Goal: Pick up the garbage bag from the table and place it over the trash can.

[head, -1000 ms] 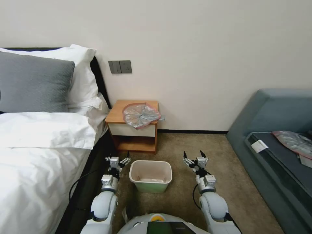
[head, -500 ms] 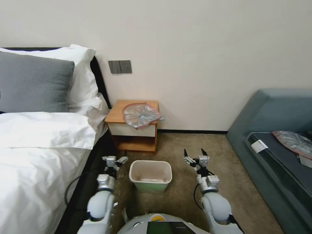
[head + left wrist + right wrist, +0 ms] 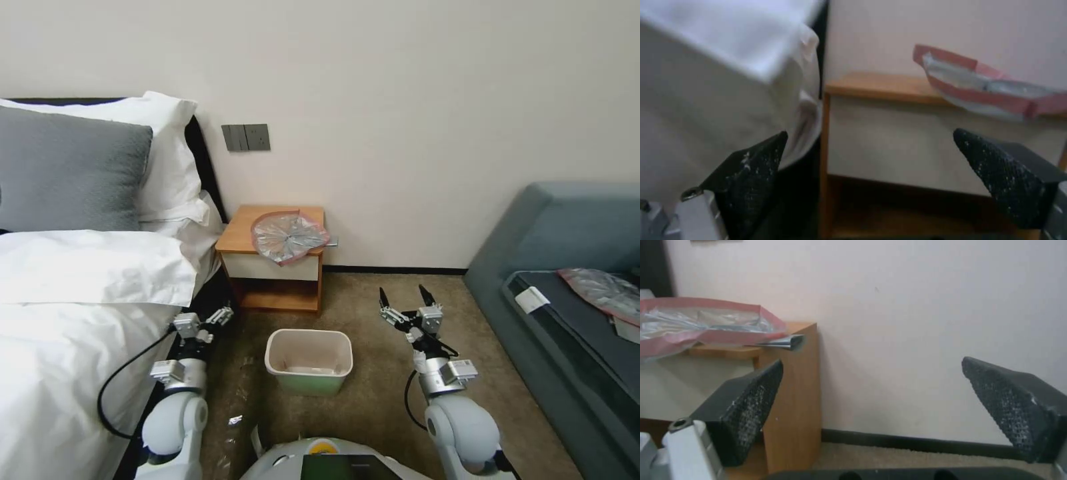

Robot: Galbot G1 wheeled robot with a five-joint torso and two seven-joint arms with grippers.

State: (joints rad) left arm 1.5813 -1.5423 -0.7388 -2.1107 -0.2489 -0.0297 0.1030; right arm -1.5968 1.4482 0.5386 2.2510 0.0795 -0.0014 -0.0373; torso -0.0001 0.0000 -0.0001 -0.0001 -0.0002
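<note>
- The garbage bag (image 3: 289, 236) lies crumpled on the table (image 3: 248, 229), its pink-red rim up, one edge drooping over the white drawer front.
- In the left wrist view the garbage bag (image 3: 982, 88) sits above the drawer front, overhanging the table (image 3: 876, 87) edge.
- Left gripper (image 3: 215, 319) sits low beside the bed (image 3: 87, 320), on the left of the trash can (image 3: 309, 363); fingers spread wide, holding nothing.
- Right gripper (image 3: 404, 302) is raised above the carpet on the trash can's right, fingers (image 3: 384, 301) pointing up and well apart, also holding nothing.
- The right wrist view looks between its open fingers (image 3: 751, 406) at the wall, with the table's side panel (image 3: 793, 390) and the bag (image 3: 706, 325) off to one side.
- Trash can stands upright on the carpet in front of the table, between the two arms, cream inside.
- A second grey pink-edged bag (image 3: 603, 292) lies on the sofa (image 3: 567, 267), well apart from the table.
</note>
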